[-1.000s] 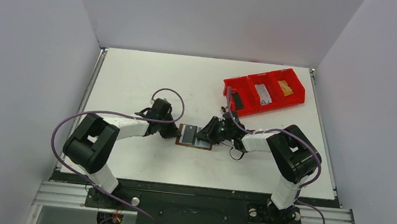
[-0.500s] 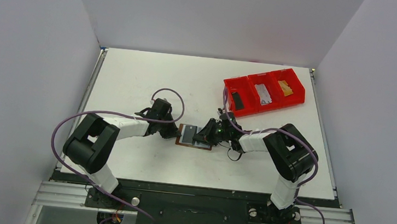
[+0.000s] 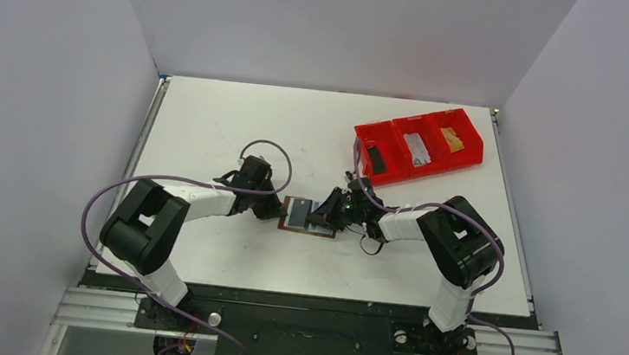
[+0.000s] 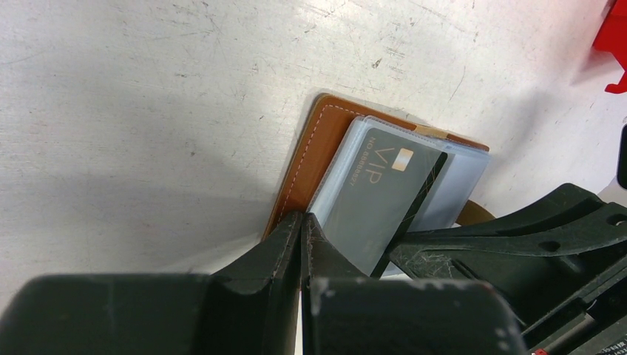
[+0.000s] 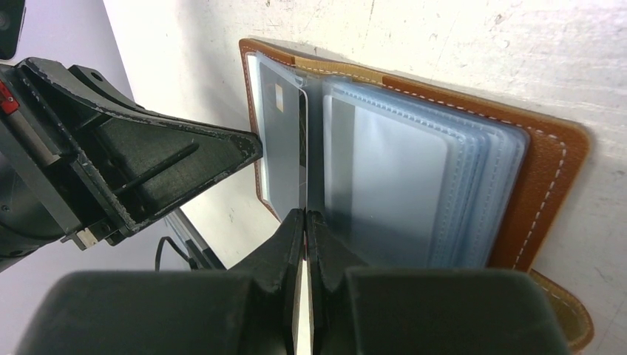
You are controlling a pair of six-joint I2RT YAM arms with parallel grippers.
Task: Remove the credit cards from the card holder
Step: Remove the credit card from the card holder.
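Observation:
The brown card holder [image 3: 307, 226] lies open on the table between both arms, its pale clear pockets fanned out [image 5: 414, 170]. A grey credit card [image 4: 377, 185] marked VIP sits in the left pocket, one dark long edge lifted. My right gripper [image 5: 304, 214] is shut on that edge of the card [image 5: 281, 155], at the holder's middle [image 3: 320, 219]. My left gripper [image 4: 302, 218] is shut too, its tips pressed on the holder's brown left cover [image 4: 314, 148] beside the pocket. Nothing shows between its fingers.
A red three-compartment bin [image 3: 382, 133] stands at the back right, with a black card [image 3: 375, 159], a grey card [image 3: 419, 148] and a yellow one [image 3: 451, 138] in its compartments. Purple cables loop from both arms over the table.
My right gripper has closed and its arm has shifted slightly left toward the holder. The left arm and the holder have not moved.

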